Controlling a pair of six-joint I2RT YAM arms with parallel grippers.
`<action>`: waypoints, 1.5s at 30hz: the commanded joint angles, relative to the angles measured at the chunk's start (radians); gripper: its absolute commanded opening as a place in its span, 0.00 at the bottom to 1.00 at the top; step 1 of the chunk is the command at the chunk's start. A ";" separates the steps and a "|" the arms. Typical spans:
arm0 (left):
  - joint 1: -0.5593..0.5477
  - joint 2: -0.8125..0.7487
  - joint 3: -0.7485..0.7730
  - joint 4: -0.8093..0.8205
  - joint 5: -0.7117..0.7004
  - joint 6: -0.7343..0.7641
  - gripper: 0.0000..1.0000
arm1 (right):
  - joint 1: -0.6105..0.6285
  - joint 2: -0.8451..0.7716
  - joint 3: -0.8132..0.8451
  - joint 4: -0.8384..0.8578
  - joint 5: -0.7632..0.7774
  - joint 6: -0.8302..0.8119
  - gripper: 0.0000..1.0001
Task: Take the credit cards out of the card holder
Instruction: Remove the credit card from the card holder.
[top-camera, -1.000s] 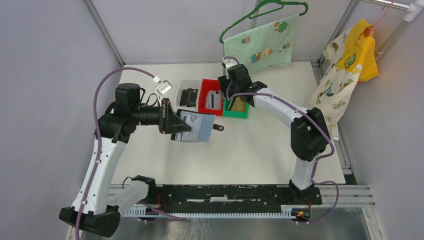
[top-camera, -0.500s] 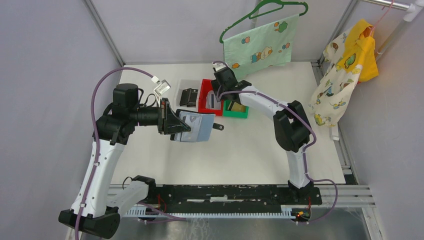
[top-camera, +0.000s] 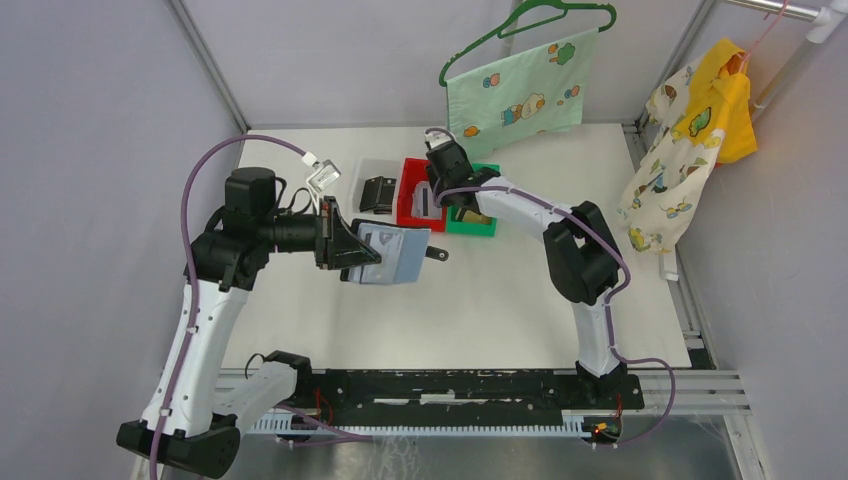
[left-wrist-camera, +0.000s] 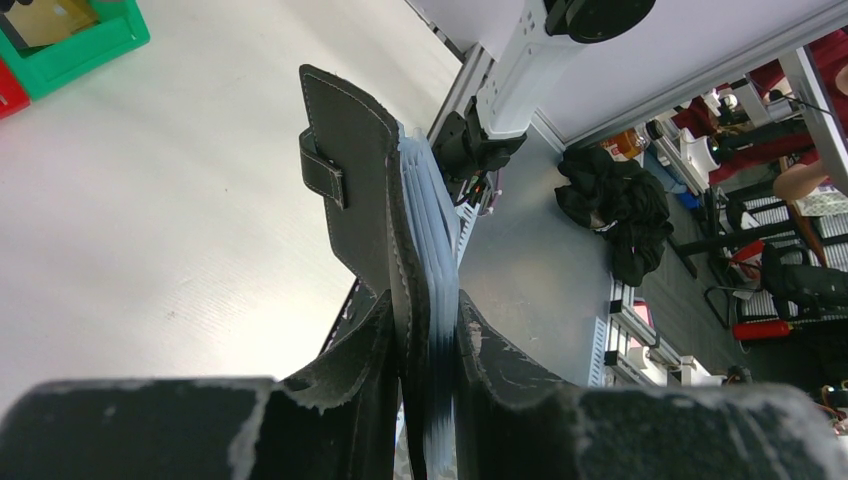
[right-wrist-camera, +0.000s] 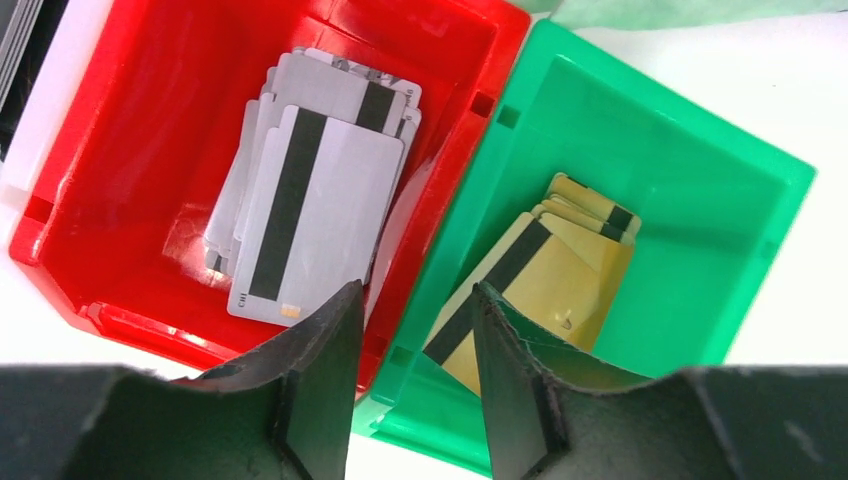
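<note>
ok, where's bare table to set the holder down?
Free: the white table in front of the bins, from the held card holder across to the right arm; also right of the green bin. Crowded: the clear bin, red bin, green bin row, right gripper hovering over it.

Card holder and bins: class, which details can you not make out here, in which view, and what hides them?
Card holder, left wrist view: edge-on between the left fingers, so any cards left inside are hidden.
Grey cards, right wrist view: stacked in the red bin, count unclear.
Gold cards, same view: right fingers cover their near corner.
Black item in the clear bin, top view: too small to identify.
</note>
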 joint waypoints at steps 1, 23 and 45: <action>0.002 -0.028 0.043 0.022 0.053 0.027 0.02 | 0.000 0.000 -0.052 0.056 -0.006 0.028 0.47; 0.002 -0.033 0.034 -0.001 0.071 0.054 0.02 | 0.002 -0.242 -0.389 0.191 -0.055 0.089 0.49; 0.002 -0.030 0.024 -0.157 0.335 0.205 0.02 | -0.011 -0.864 -0.507 0.252 -0.946 -0.013 0.93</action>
